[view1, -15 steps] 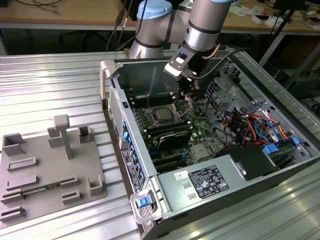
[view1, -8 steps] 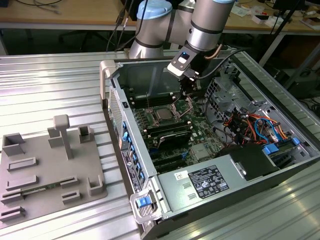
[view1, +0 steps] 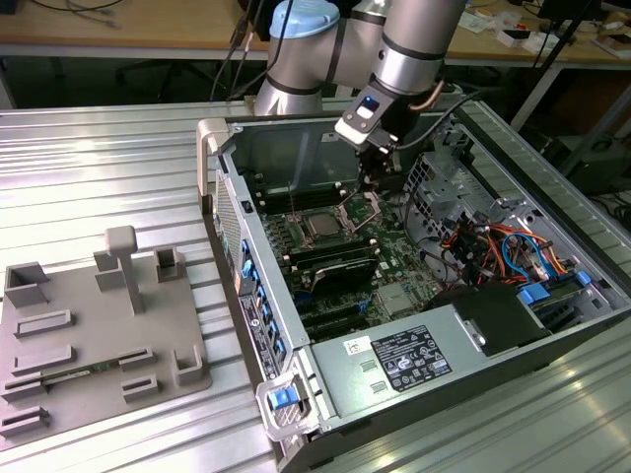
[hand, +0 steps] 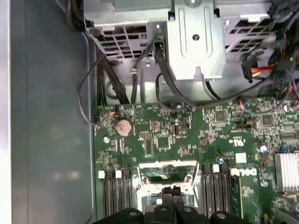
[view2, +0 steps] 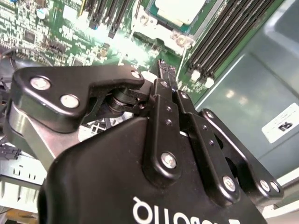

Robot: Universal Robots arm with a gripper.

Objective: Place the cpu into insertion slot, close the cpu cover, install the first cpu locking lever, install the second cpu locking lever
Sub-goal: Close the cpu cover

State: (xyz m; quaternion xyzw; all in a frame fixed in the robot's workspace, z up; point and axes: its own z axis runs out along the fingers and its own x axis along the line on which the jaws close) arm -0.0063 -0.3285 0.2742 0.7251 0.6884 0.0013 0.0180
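The cpu point(view1: 321, 225) lies flat with its silver face up in the insertion slot point(view1: 308, 239) on the green motherboard; it also shows in the second wrist view point(view2: 180, 9), ringed by the slot's silver metal point(view2: 159, 36). The cpu cover point(view1: 367, 205) stands raised on the side of the slot toward the exterior view's right, and its silver frame point(hand: 166, 169) shows with the cut-out centre. My gripper point(view1: 373, 169) hangs just above the raised cover, its black fingertips point(hand: 172, 190) pressed together with nothing between them. In the second wrist view the gripper point(view2: 164, 70) points down toward the slot's edge.
Long black memory slots point(view1: 335, 261) flank the socket. A metal drive cage point(hand: 196, 42) with black cables point(hand: 100, 88) and coloured cables point(view1: 503, 246) crowd the case's far side. The case walls point(view1: 232, 187) box in the board. A grey fixture tray point(view1: 94, 325) lies at the exterior view's left.
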